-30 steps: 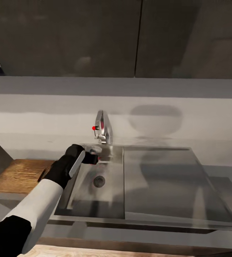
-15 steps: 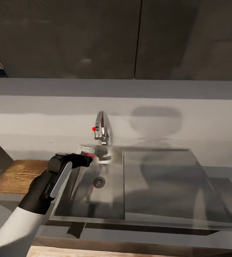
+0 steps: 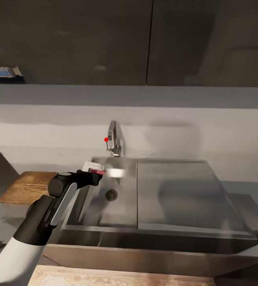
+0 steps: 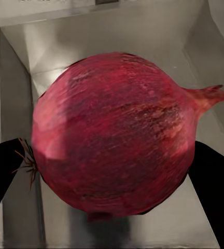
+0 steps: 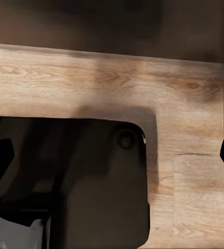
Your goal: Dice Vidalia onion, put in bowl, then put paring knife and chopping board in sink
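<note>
From the head camera, the left end effector (image 3: 99,173) reaches over the left rim of the sink (image 3: 166,234), above the deep basin, with something small, reddish and partly washed out at its tip, just near of the bent chrome tap (image 3: 115,141) with its red-tipped lever. The sink is smooth grey steel: a rectangular basin with a round drain (image 3: 111,194) on the left and a flat drainboard on the right. To the left of the sink a brown, grained wooden chopping board (image 3: 25,186) lies flat on the grey matte tabletop (image 3: 244,198). In the left wrist camera, the onion (image 4: 114,132) sits clamped between the two black fingers (image 4: 213,181), which press on opposite sides of it; it is round, dark red, finely streaked, with a pointed stem end and wispy roots, hanging over the steel basin. In the right wrist camera, dark finger edges frame a light wood-grain floor (image 5: 195,171); whether the right end effector is open or closed I cannot tell.
</note>
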Tool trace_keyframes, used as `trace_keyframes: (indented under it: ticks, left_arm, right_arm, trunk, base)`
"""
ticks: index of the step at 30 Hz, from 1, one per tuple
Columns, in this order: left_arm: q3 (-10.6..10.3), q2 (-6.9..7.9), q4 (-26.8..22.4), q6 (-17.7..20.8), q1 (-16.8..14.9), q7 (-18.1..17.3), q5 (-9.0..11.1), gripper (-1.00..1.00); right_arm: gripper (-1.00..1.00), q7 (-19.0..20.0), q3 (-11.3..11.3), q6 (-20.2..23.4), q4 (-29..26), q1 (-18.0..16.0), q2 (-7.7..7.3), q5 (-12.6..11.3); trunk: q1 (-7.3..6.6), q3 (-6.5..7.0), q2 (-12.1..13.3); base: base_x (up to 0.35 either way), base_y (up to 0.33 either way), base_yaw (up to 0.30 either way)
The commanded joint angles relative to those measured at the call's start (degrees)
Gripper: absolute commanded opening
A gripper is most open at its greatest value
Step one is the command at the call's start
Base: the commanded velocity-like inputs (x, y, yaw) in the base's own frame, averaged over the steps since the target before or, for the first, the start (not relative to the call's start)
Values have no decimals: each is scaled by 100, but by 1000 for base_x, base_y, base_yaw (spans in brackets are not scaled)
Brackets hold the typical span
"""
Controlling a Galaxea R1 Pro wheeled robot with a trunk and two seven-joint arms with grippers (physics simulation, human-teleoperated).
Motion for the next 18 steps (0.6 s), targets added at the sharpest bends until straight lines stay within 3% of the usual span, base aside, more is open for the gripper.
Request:
trace_keyframes:
  ticks: [1,7,18]
  left_arm:
    - [-9,4,-50,21,-5,28,30,-100]
    - [7,5,-165,17,-3,22,30,-100]
    - [58,-5,-175,7,-3,19,38,-100]
  right_arm:
    - [100,-43,-19,-1,-11,3,4,63]
    - [100,-42,-19,-1,-3,3,4,62]
    - [100,-41,-19,-1,-2,3,4,62]
  trunk:
    - [0,-1,-10]
    - [0,53,-10]
    - [0,153,-10]
  base:
    - [-319,5,0]
    - [-260,122,0]
    - [-4,296,0]
